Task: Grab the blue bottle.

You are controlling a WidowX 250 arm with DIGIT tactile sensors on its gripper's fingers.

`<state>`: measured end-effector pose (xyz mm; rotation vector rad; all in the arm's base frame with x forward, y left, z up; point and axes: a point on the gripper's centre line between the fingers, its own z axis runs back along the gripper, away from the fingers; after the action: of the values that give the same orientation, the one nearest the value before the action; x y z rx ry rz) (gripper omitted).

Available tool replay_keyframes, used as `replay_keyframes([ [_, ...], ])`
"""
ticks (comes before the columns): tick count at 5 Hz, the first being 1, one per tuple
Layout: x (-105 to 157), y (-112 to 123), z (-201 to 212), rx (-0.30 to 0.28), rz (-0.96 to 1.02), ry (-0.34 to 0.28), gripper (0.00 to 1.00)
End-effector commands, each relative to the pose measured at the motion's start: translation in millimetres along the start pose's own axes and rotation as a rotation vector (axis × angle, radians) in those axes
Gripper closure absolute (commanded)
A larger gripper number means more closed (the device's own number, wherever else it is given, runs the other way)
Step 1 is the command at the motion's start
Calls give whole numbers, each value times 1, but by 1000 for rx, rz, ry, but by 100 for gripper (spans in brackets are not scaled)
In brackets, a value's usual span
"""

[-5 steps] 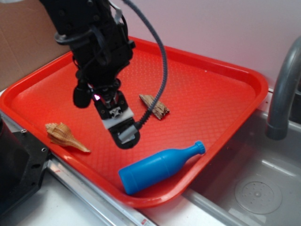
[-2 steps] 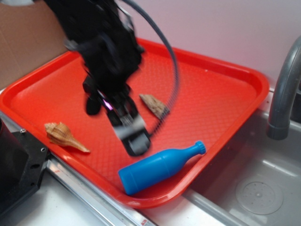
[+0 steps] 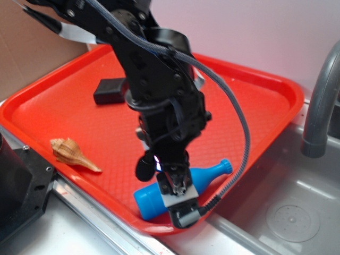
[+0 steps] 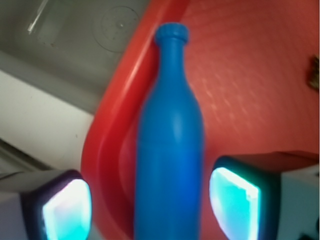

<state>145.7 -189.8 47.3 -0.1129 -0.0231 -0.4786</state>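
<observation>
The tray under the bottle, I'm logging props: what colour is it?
The tray is red, with a fine textured surface; the exterior view shows it best.

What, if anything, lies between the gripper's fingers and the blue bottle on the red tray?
Nothing visible does. In the wrist view the blue bottle lies between the open gripper's fingers, with only bare red tray in the gaps. The seashell lies well aside.

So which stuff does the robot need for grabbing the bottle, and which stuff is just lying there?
Needed for the job:
- blue bottle, lying on the red tray
- gripper, open, one finger on each side of the bottle

Just lying about:
- seashell
- small black block
- sink and faucet
</observation>
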Motion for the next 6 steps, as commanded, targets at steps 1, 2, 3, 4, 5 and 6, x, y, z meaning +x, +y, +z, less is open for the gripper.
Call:
replay_keyframes([
  [1,-18,18,-2,-18,34,12,0],
  [2,-14,20,-17,-9,30,91,0],
  [3,1,15,-27,4,-18,136,0],
  [4,13,14,-34,34,-99,154,2],
  [5,8,15,-31,36,-88,145,100],
  [6,4,14,-22,40,-93,145,100],
])
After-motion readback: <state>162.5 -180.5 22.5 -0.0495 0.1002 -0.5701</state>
